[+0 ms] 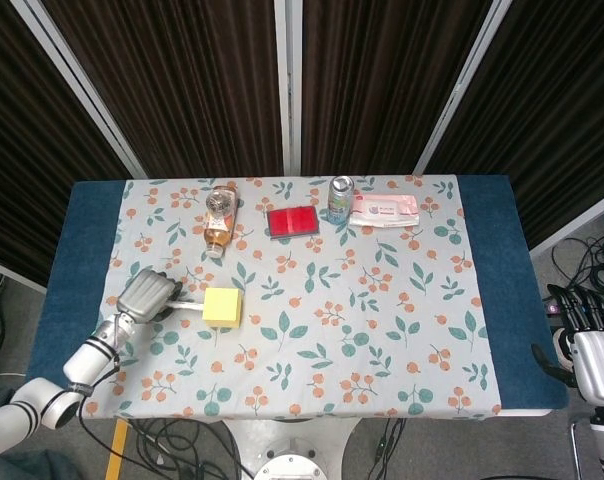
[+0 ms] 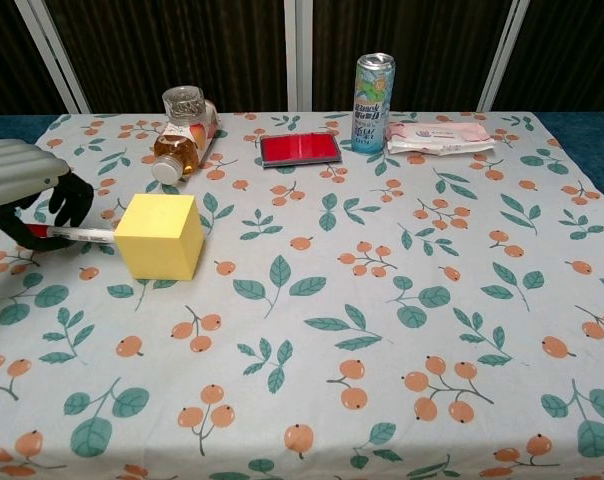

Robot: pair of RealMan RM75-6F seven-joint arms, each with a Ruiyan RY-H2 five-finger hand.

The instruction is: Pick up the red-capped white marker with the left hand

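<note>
Left hand [image 2: 27, 190] grips one marker [image 2: 82, 235]; one yellow cube [image 2: 160, 236] touching.

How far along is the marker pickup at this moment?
Done: the left robot hand grips the marker. In hand: the marker's far end meets the yellow block. Left: whether the marker has lifted off the tablecloth cannot be told. The right robot hand sits idle.

Bright, even overhead light, soft short shadows, sharp focus throughout, no glare or edge distortion.
</note>
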